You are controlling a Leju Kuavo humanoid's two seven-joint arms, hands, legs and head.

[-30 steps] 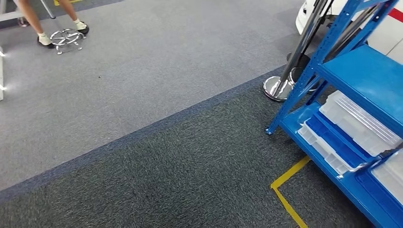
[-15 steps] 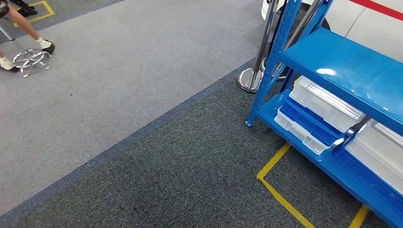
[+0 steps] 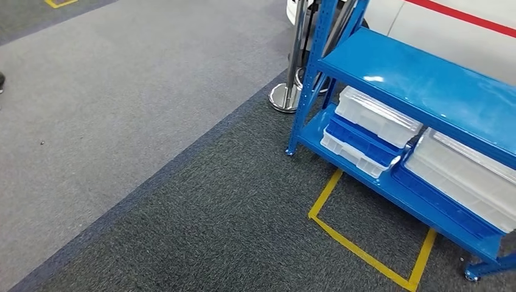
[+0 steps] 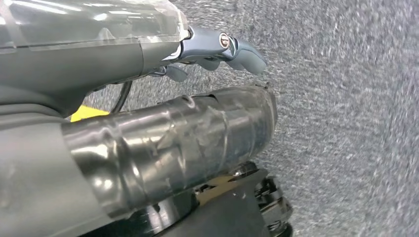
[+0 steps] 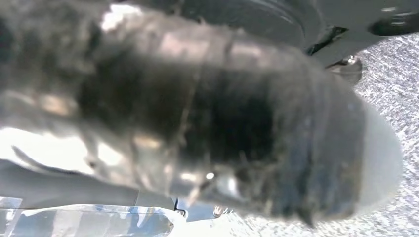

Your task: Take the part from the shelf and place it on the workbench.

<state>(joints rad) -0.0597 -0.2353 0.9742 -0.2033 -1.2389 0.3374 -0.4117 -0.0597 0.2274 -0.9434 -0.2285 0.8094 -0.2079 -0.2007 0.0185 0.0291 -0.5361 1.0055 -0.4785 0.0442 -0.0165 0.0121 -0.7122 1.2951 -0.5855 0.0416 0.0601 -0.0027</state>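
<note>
The robot has been turning toward the blue shelf (image 3: 420,85), so the shelf now sits much nearer the middle of its view than a second ago. The person's feet that were far off to the left of the shelf have slid almost out of sight. I think that means the robot is lining up to fetch the part.

A shiny pole stand (image 3: 285,97) is just left of the shelf. Under the top board lie clear bins (image 3: 377,115). A yellow tape square (image 3: 371,243) is on the carpet in front.

I cannot tell which part to take; the shelf's right side is cut off.

The left hand (image 4: 217,47) hangs by the floor holding nothing, fingers loosely bent. The right hand (image 5: 237,128) is too blurry to tell.
</note>
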